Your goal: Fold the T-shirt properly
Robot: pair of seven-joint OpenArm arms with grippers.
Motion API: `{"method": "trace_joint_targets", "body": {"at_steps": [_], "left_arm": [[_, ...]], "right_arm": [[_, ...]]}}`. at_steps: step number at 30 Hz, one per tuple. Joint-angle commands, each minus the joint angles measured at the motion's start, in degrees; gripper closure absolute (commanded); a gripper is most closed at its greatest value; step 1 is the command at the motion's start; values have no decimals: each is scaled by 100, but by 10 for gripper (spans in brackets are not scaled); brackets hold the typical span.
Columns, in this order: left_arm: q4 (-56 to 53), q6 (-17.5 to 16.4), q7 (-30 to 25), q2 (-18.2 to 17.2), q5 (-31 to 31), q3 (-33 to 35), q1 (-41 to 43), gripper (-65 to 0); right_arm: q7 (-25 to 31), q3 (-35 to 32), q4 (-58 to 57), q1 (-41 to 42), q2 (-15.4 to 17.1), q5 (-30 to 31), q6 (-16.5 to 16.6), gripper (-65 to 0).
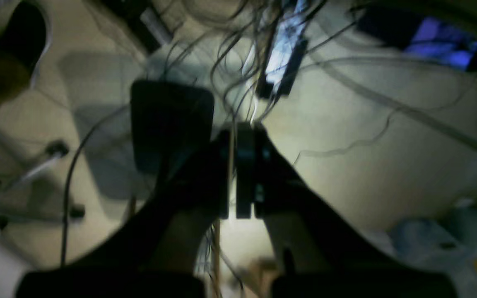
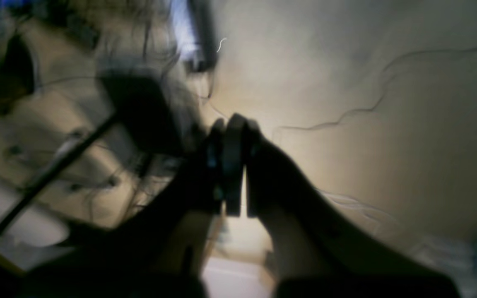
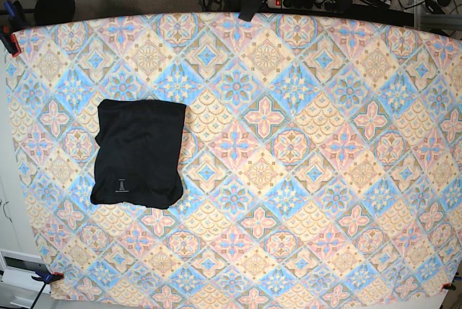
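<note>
Lying folded on the patterned tablecloth point(image 3: 303, 164), the T-shirt point(image 3: 138, 151); both jaws closed, seemingly empty.

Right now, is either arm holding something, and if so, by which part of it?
Nothing is held. Both sets of jaws are shut on nothing, up off the table. The black short-sleeved cotton T-shirt lies folded on the patterned tablecloth, untouched.

Left gripper point(image 1: 238, 174) fingers pressed together, blurred pale floor point(image 1: 387, 165), tangled cables point(image 1: 238, 54) beyond

patterned tablecloth point(image 3: 303, 143), power strip point(image 3: 307, 3), tangled cables point(image 1: 238, 49)
</note>
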Motion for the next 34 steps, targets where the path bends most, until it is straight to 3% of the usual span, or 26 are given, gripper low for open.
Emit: {"method": "trace_joint_targets", "body": {"at_steps": [1,6,10,13,17,20,23,25,34], "left_arm": [[-255,7,-149,-38,70,135,-113,-16],[-2198,16,-1081,-29,387,962,-1106,-16],[-4000,25,-2320,-29,422,1551,-1827,-16],[-4677,25,-3068,-47,431,2078,-2196,-16],[-5248,25,-3586,-47,431,2641,-2556,-16],[-5600,25,-3762,-29,431,3001,-2811,-16],[-5776,25,-3771,-20,431,3239,-3058,-19],[-5802,33,-3771,-20,396,3274,-3181,-19],[-5776,33,-3771,120,387,3247,-3356,-23]], "right_arm": [[257,-37,-209,231,102,96,6,0],[1109,-230,-1915,987,111,78,6,0],[1839,-257,-3110,1611,120,-405,6,0],[2340,-248,-3787,1954,111,-757,6,0],[2797,-283,-4403,2349,111,-792,6,0],[2868,-283,-4710,2596,111,-792,-25,0],[2850,-292,-4772,2745,111,-801,-465,0],[2850,-292,-4781,2833,93,-801,-553,0],[2841,-292,-4781,3097,102,-801,-553,0]]}}
